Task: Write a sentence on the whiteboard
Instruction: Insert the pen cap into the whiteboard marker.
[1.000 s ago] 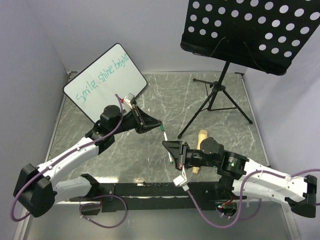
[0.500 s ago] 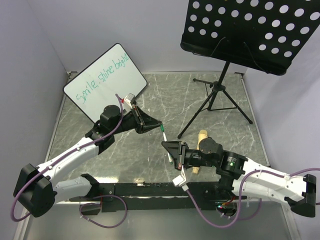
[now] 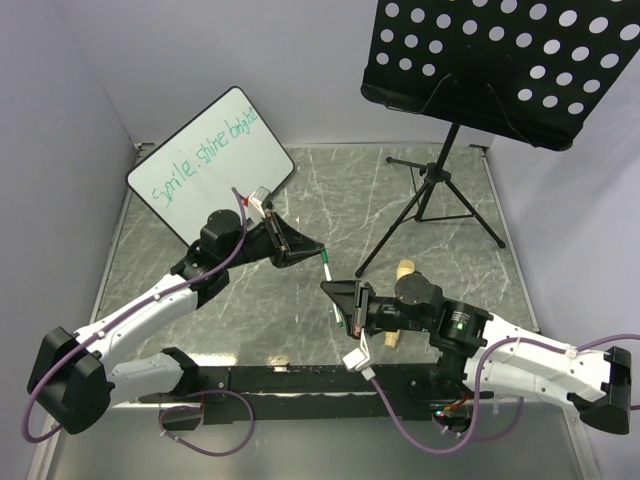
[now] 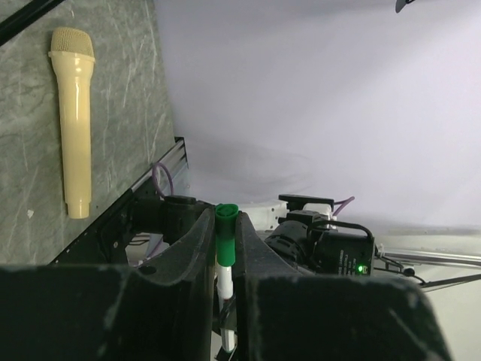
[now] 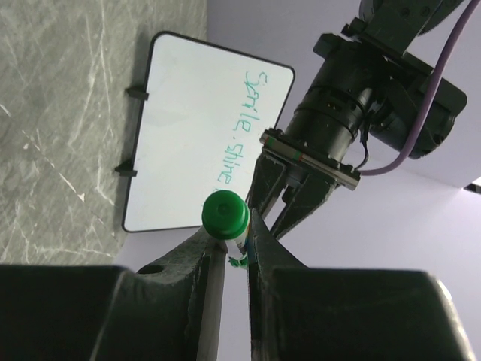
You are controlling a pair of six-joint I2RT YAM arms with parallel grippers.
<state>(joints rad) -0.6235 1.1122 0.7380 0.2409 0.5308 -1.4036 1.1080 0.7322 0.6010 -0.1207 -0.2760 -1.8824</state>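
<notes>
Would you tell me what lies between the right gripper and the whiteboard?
The left gripper, meeting the right gripper at the marker, stands before the whiteboard; the right wrist view shows it.

We see plain pale lavender-grey walls [image 3: 300,60] closing in a grey marbled stone-look desk [image 3: 330,190] — on its right stands a black perforated metal music stand [image 3: 480,100] on tripod legs.

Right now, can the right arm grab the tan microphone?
Probably not yet. The right claw is shut on a green-capped pen, so it has no free grip. The tan microphone lies close beside that arm, so it may manage after letting go.
</notes>
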